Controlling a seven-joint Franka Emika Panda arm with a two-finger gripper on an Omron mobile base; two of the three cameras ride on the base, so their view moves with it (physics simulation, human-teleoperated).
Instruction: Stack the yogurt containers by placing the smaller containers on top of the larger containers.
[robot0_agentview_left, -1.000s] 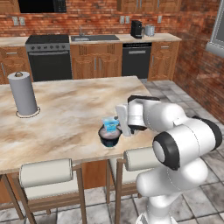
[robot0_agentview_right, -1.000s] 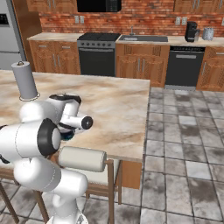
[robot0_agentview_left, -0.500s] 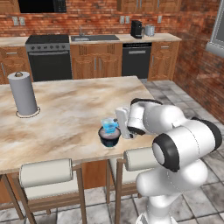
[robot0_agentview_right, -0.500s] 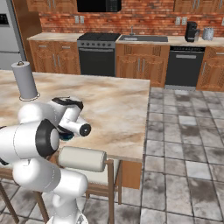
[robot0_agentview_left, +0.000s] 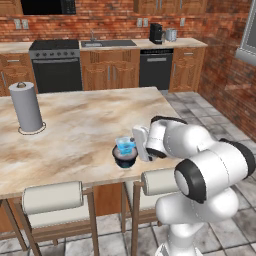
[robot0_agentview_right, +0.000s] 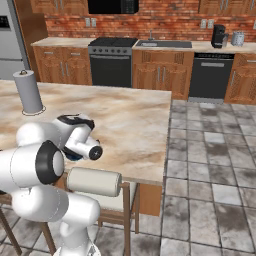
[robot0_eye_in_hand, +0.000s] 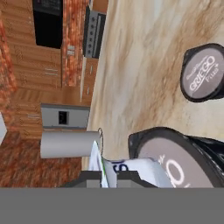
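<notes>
From my remote station, the left base view shows a marble-patterned counter (robot0_agentview_left: 75, 130) running across the kitchen. At its far left stands a tall grey paper-towel roll (robot0_agentview_left: 26, 107), upright and well apart from everything else. Moving right, near the counter's front edge, sits a squat dark navy tub (robot0_agentview_left: 124, 158). A small light-blue cup (robot0_agentview_left: 125, 146) is directly above the tub, at its lid; I cannot tell whether it rests there or hangs just clear. Immediately to the right of both, the white arm's hand comes in sideways, and my gripper (robot0_agentview_left: 136, 145) meets the cup's side. The jaws are closed on the light-blue cup.

In the hand view, the scene is rolled on its side. At left lies the paper-towel roll (robot0_eye_in_hand: 70, 144), appearing horizontal. Right of it, at the bottom, the cup's white and blue wall (robot0_eye_in_hand: 131, 171) sits against the fingertips. Further right, the tub's greyish lid (robot0_eye_in_hand: 179, 162) spreads wide and close. At the upper right edge, a 2nd round container with a grey printed lid (robot0_eye_in_hand: 203, 73) stands on the counter, apart from the tub.
</notes>
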